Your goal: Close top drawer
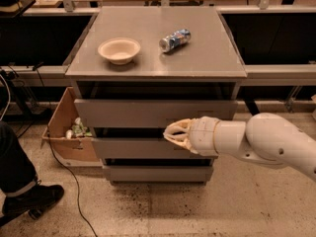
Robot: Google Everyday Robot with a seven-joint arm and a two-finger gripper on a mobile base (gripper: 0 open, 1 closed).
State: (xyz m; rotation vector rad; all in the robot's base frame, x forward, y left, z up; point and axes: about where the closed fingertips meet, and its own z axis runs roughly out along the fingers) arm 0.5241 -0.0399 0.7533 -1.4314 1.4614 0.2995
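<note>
The top drawer (123, 113) is a wide grey front just under the cabinet top (148, 58). It stands a little way out, with a dark gap above it. My gripper (167, 132) is a cream claw on a white arm reaching in from the right. It points left and sits in front of the top drawer's lower edge, right of centre, over the gap above the middle drawer (128, 148). Its fingers look drawn together and hold nothing.
A cream bowl (119, 50) and a lying can (175, 40) rest on the cabinet top. The bottom drawer (158, 173) is below. An open cardboard box (64, 127) stands at the cabinet's left. A person's leg and shoe (34, 199) and a cable lie on the floor at left.
</note>
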